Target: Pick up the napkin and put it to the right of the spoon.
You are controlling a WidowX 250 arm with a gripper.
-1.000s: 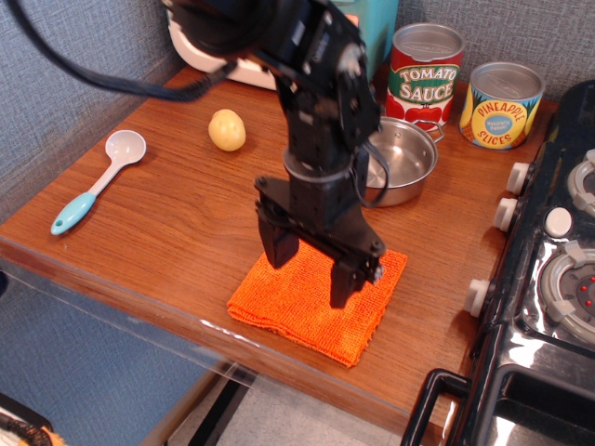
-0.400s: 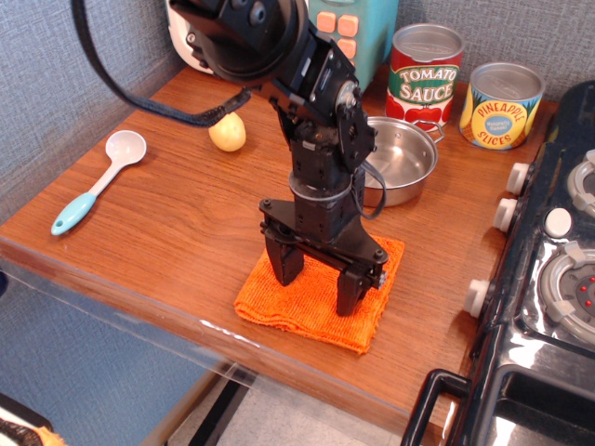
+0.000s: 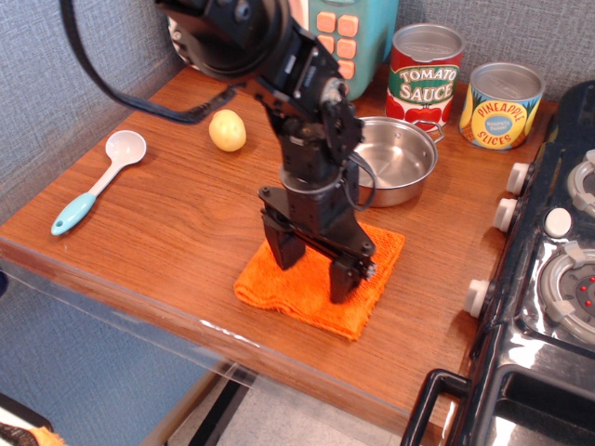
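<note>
We see a brown wood-grain tabletop (image 3: 177,232) with a clear plastic strip along its front edge. Grey-blue fabric wall panels (image 3: 65,84) stand at left and behind. A black toy stove (image 3: 548,279) with white knobs sits at right. Below, the floor looks pale grey. Light is even.

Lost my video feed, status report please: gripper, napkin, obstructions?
Gripper open, fingers down on the napkin. Napkin flat near table's front edge, not lifted. Spoon far left; bare wood between them.
</note>
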